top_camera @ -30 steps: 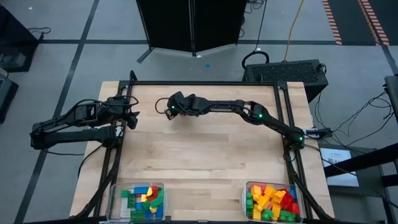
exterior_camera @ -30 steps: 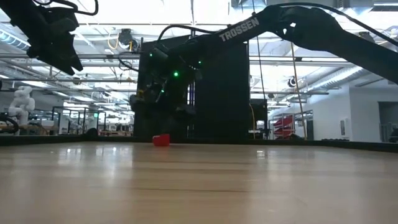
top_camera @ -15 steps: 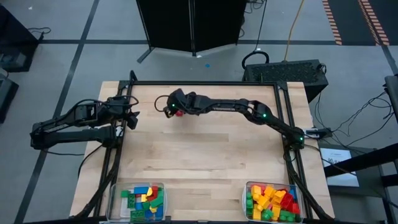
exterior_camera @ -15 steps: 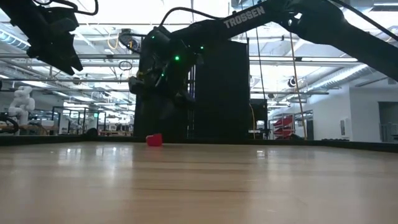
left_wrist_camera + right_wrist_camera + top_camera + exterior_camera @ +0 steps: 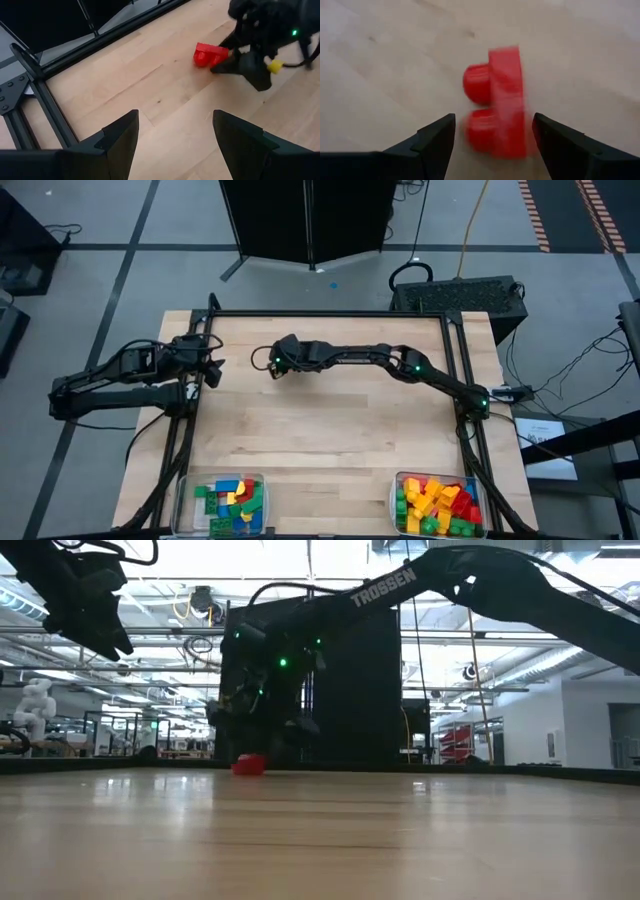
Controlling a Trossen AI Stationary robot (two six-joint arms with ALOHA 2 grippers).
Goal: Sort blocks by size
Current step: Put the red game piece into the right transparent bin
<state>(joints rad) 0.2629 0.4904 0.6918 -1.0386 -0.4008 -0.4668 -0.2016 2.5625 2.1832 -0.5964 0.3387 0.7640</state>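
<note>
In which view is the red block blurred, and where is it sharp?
Right wrist view: the red block is smeared, edges soft, between the open right gripper. Left wrist view: it is sharper. Low view: small and dim beneath the backlit arm.

One red block (image 5: 210, 54) lies alone on the table (image 5: 320, 440), just ahead of the right gripper (image 5: 235, 62), between its two spread fingers (image 5: 432, 145) as its wrist camera sees it; two studs show on that block's side. Two clear bins sit at the table's near edge, well apart from both grippers: one (image 5: 229, 503) on the left arm's side, one (image 5: 438, 503) on the right arm's side, each heaped with red, yellow, green and blue blocks too jumbled to count, the right heap looking fuller. Two arms are in view, so two grippers; the left gripper (image 5: 175, 140) shows two parted fingers with nothing between them
</note>
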